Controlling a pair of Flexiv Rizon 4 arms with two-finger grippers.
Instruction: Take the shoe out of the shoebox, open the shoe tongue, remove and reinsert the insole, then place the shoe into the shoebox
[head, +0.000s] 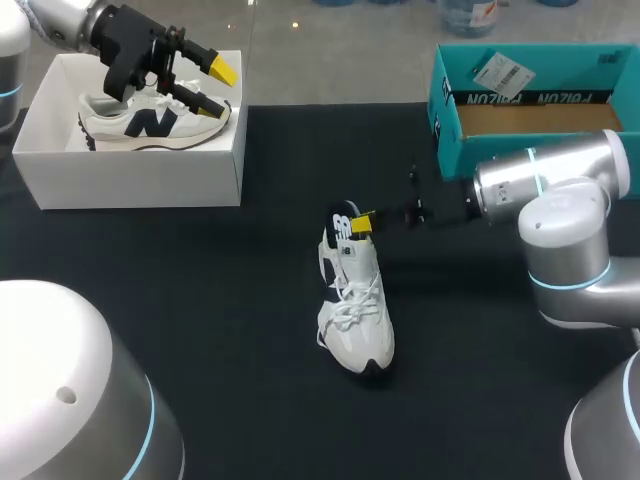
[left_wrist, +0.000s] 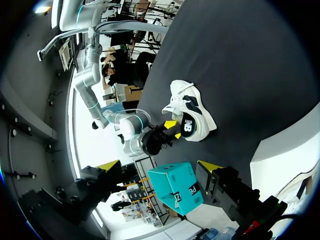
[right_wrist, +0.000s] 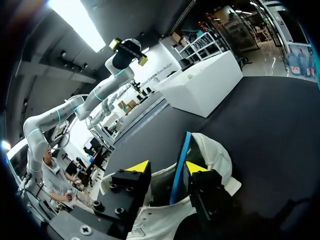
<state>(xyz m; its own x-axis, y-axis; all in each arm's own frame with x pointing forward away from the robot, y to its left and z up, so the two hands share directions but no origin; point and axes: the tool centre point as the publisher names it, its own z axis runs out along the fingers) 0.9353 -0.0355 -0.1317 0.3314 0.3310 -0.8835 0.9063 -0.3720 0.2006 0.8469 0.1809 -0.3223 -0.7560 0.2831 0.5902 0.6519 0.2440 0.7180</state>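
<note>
There are two shoes. The first shoe (head: 150, 120) lies under the left hand (head: 216, 86), and the second shoe (head: 357, 300) lies with its heel at the right hand (right_wrist: 167, 167).

There are two boxes on the one dark worktop (head: 200, 300). The white box (head: 130, 180) is below the left hand and holds the first shoe. The teal box (head: 520, 97) is behind the right hand and well apart from the left one.

One blue insole (right_wrist: 181, 160) stands up out of the second shoe, between the right hand's fingers.

There are two arms and two hands. Each hand has two yellow-tipped fingers, four tips in all.
</note>
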